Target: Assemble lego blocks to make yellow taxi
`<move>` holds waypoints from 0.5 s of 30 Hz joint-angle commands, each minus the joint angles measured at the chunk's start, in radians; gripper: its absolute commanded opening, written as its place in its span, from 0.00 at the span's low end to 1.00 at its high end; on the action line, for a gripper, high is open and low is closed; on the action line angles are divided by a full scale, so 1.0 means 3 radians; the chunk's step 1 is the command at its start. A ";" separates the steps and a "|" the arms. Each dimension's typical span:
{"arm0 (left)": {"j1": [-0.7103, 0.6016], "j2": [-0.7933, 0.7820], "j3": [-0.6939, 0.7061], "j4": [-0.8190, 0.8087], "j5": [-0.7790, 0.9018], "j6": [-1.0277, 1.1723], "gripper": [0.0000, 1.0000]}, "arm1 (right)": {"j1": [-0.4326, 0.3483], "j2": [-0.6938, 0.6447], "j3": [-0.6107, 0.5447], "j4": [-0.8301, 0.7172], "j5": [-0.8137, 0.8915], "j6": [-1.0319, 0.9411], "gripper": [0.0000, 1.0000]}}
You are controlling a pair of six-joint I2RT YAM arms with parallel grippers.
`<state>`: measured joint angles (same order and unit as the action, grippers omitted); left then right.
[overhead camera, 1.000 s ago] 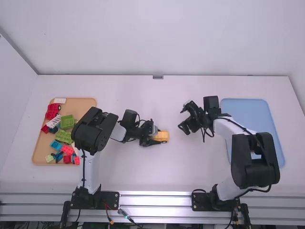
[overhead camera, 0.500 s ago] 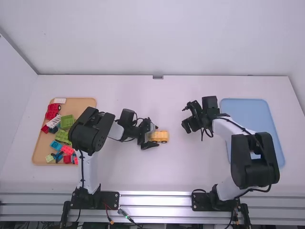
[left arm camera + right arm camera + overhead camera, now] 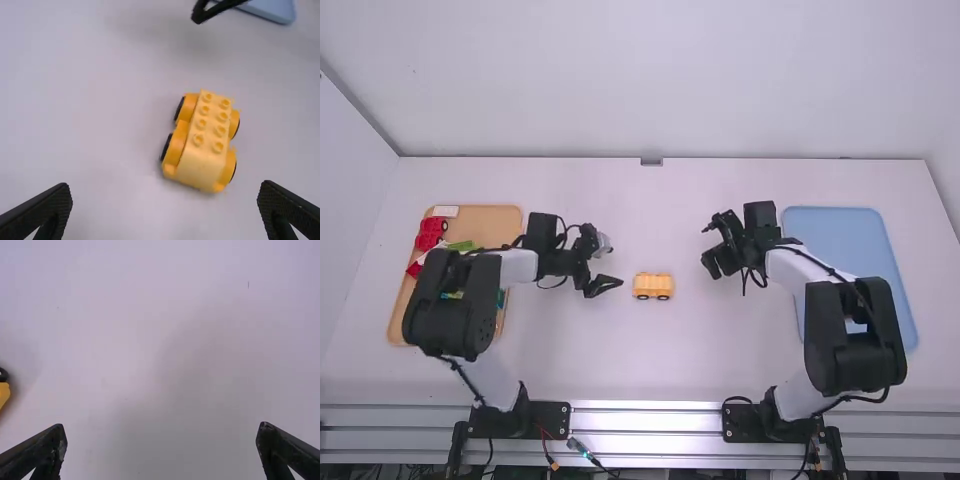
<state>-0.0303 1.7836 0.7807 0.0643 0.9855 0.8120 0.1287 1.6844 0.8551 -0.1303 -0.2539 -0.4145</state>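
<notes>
On the white table [image 3: 720,365], a yellow Lego car [image 3: 653,286], upright, with long axis crosswise. Lies just right of the left fingers [image 3: 47,207], the nearer pair, spread and empty; sits farther from the right fingers [image 3: 45,447], likewise parted and empty.

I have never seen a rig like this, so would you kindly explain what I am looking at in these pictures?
These are two robot arms at a white table. The high view comes from a fixed camera above and behind them; each wrist view comes from a camera on that arm, just behind its two-fingered tool.

Between the tools stands a small yellow vehicle with black wheels and round studs on top. To the left, partly behind the left arm, a brown tray holds loose blocks, some of them red. To the right lies a blue tray, partly under the right arm.

Nothing is held: left tool and right tool are both open.
</notes>
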 commanded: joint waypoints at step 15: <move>0.0966 -0.1223 -0.0006 -0.0727 -0.2679 -0.2683 0.99 | -0.0014 -0.0093 -0.0011 0.0683 0.0003 -0.0001 0.99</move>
<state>0.2382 1.4467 0.7807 -0.1394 0.4114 0.2707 0.1280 1.6844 0.8551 0.0612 -0.2543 -0.4168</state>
